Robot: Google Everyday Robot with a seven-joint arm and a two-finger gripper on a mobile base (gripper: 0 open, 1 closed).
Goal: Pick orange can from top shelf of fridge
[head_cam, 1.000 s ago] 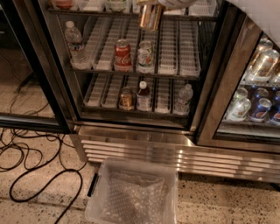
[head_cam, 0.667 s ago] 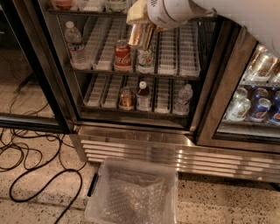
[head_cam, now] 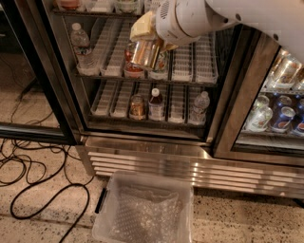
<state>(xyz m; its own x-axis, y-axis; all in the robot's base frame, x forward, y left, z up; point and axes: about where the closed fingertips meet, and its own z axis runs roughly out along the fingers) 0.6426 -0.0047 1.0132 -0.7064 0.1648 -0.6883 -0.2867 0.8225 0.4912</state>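
The fridge [head_cam: 147,151] stands open on its left section. My gripper [head_cam: 145,42] hangs from the white arm at the top centre and is shut on the orange can [head_cam: 145,55]. The can is held tilted in the air in front of the middle rack, outside the fridge. The top shelf [head_cam: 102,13] shows only as a strip at the upper edge, with several items on it, above and behind the gripper. A red Coca-Cola can [head_cam: 132,69] stands on the middle rack, partly hidden behind the held can.
A water bottle [head_cam: 80,46] stands on the middle rack. On the bottom rack are an amber can [head_cam: 137,107], a dark bottle [head_cam: 156,103] and a water bottle [head_cam: 200,107]. A clear plastic bin [head_cam: 147,211] sits on the floor below. Black cables [head_cam: 33,173] lie at left. Cans [head_cam: 280,116] fill the right section.
My gripper has come down from the top shelf and out towards the camera with the orange can in it, and the white arm now fills the upper right.
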